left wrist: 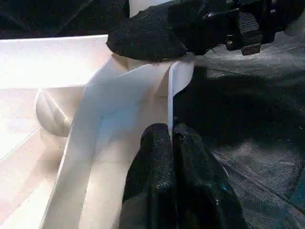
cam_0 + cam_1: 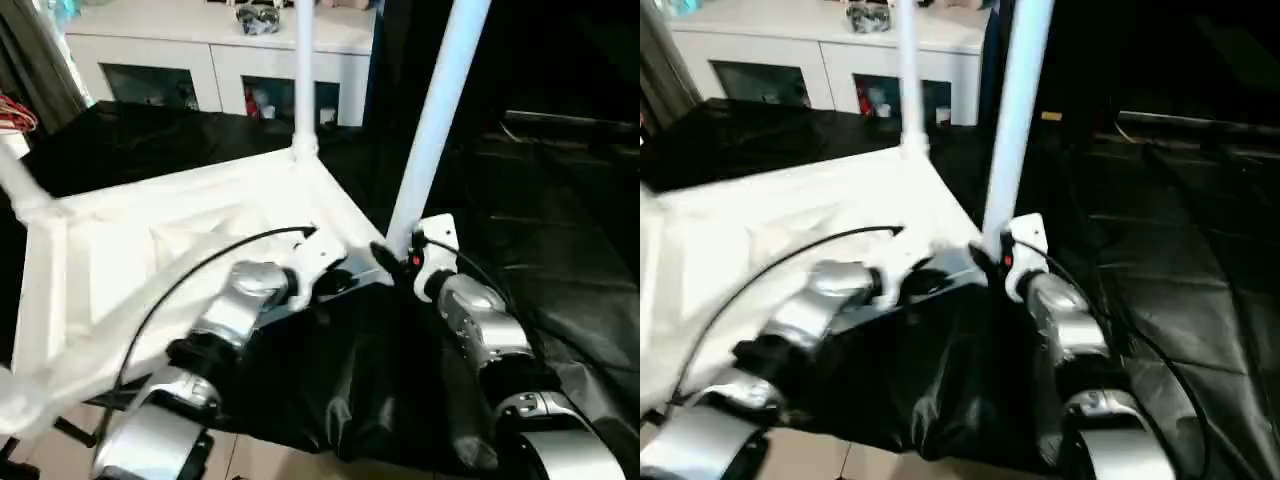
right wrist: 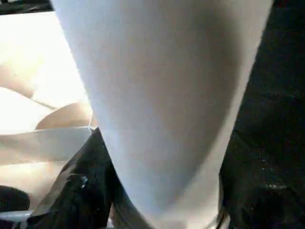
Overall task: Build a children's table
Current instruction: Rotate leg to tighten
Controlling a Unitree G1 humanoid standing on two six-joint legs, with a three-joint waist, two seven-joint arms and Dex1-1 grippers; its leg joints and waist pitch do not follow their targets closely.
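A: White tabletop (image 2: 180,250) lies underside up, centre-left. Your left gripper (image 1: 169,138) pinches its rim.

B: Right gripper (image 2: 400,255) clasps the leg (image 2: 432,130) at the near corner; keep it upright, press down.

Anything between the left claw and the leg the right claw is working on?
Only the tabletop: its thin rim runs from the left claw to the leg at the right claw, seen in the left wrist view.

Overhead light is glaring off the white tabletop (image 2: 150,250); the black cloth (image 2: 560,250) is lying dim, and motion blur is softening everything.
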